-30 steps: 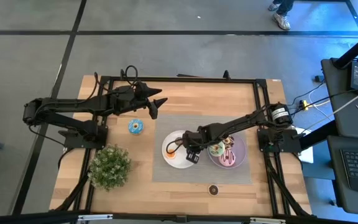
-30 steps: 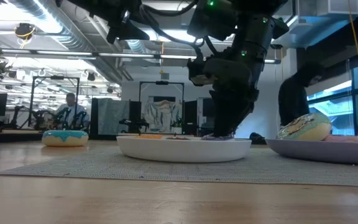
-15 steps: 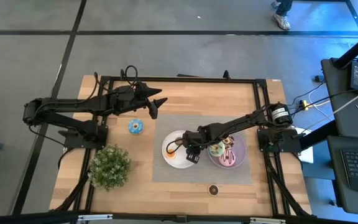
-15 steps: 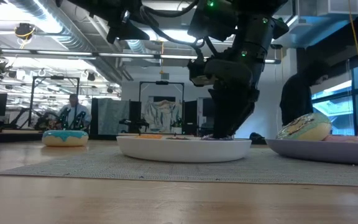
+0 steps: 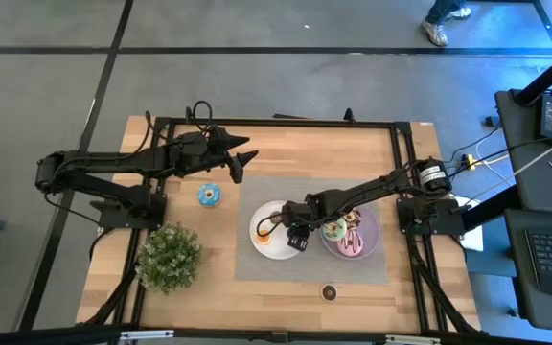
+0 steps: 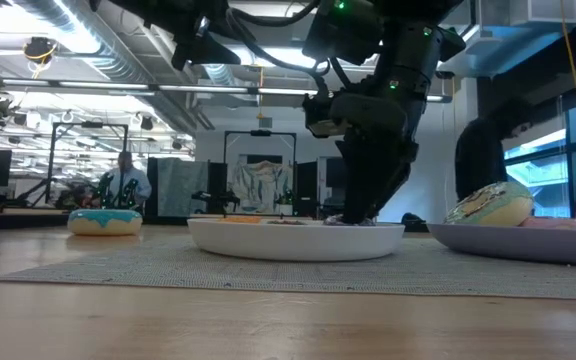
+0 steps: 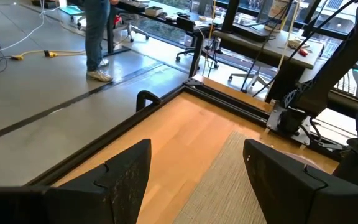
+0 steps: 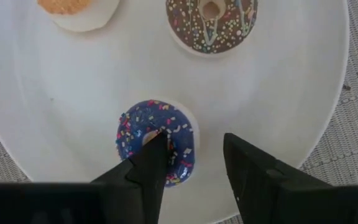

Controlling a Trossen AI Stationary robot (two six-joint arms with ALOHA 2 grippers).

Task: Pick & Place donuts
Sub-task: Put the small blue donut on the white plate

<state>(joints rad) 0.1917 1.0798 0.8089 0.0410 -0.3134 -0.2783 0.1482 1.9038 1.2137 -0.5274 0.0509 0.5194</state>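
Observation:
A small purple-iced donut [image 8: 156,142] with sprinkles lies flat on the white plate [image 8: 291,93], next to a brown sprinkled donut [image 8: 211,22] and an orange one [image 8: 70,5]. My right gripper [image 8: 194,144] hangs over the plate [image 5: 260,230], pointing down and open. One finger stands at the purple donut's hole and the other outside its ring. A green donut [image 5: 333,230] and a pink one [image 5: 353,245] lie on the purple plate [image 5: 374,230]. A blue donut [image 5: 209,195] rests on the bare wood. My left gripper [image 5: 241,165] hovers open beyond it, holding nothing. My right gripper comes from above, one fingertip [image 8: 156,144] at the hole of the purple donut. Whether that fingertip touches the ring I cannot tell. The other finger [image 8: 241,155] stands clear of the donut's outer edge. The donut lies flat on the white plate.
Both plates sit on a grey mat [image 5: 257,268]. A potted plant [image 5: 169,257] stands at the near left. A tiny brown donut [image 5: 329,291] lies near the front edge. A black frame [image 5: 276,123] rims the table. People move in the room behind.

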